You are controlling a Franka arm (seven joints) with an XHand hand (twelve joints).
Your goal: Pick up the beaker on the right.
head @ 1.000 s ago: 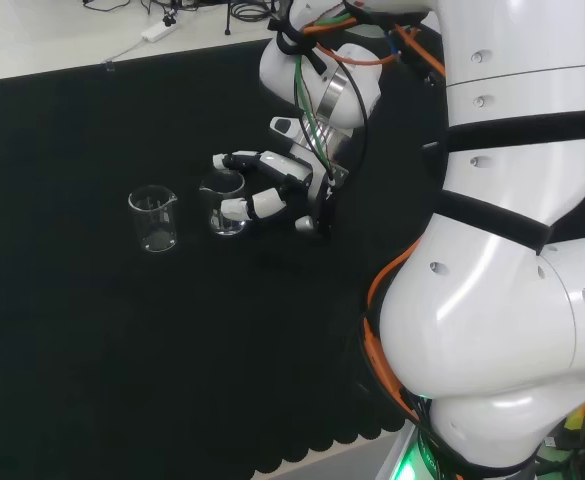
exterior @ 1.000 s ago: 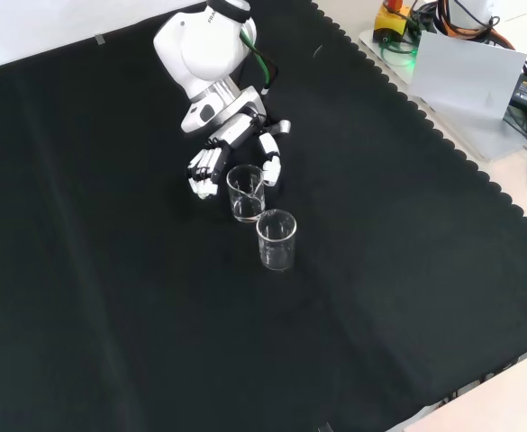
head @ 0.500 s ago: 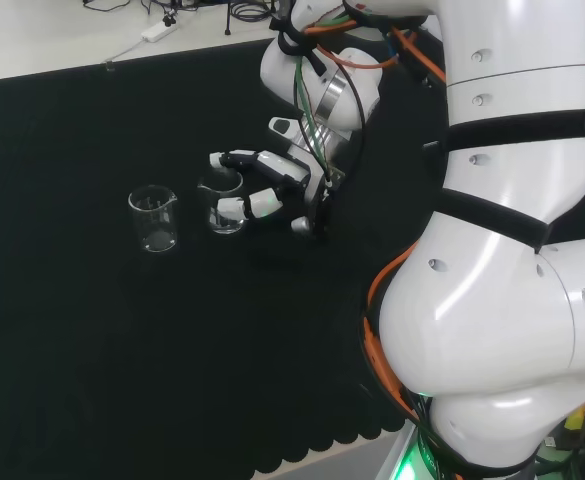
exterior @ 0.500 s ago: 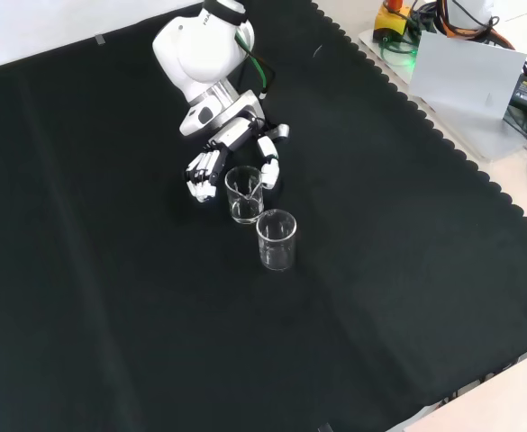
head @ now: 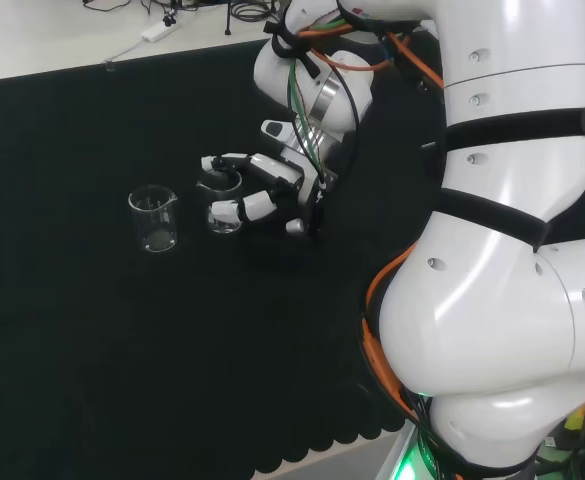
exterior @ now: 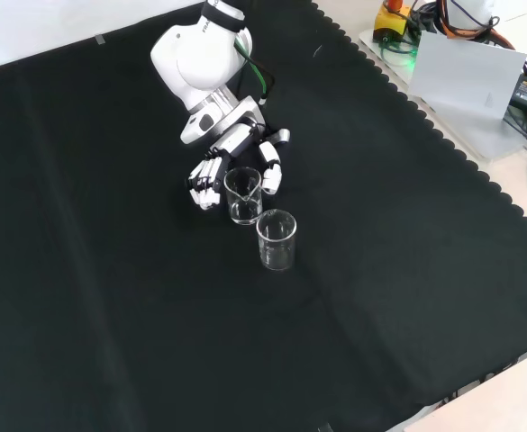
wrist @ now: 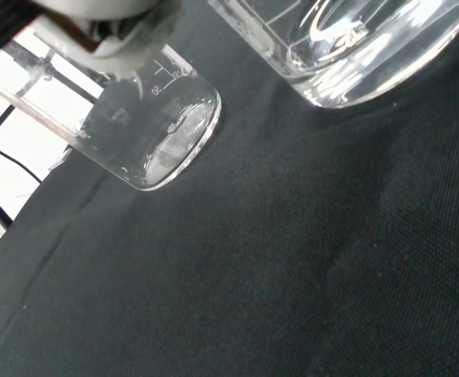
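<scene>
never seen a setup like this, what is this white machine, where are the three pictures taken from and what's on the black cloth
It is one white robot arm ending in a black and white hand shaped like a person's. The head view looks over the arm from behind, the front view looks down from the opposite side, and the wrist view looks out past the palm. On the black cloth stand two clear glass beakers. The hand's fingers and thumb sit on either side of the nearer beaker, which stands on the cloth, not lifted. The other beaker stands free.

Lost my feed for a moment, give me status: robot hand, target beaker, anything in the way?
Robot hand open, fingers and thumb flanking the beaker, not closed on it. Beaker upright on the cloth. Second beaker close beside it, clear of the fingers.
</scene>
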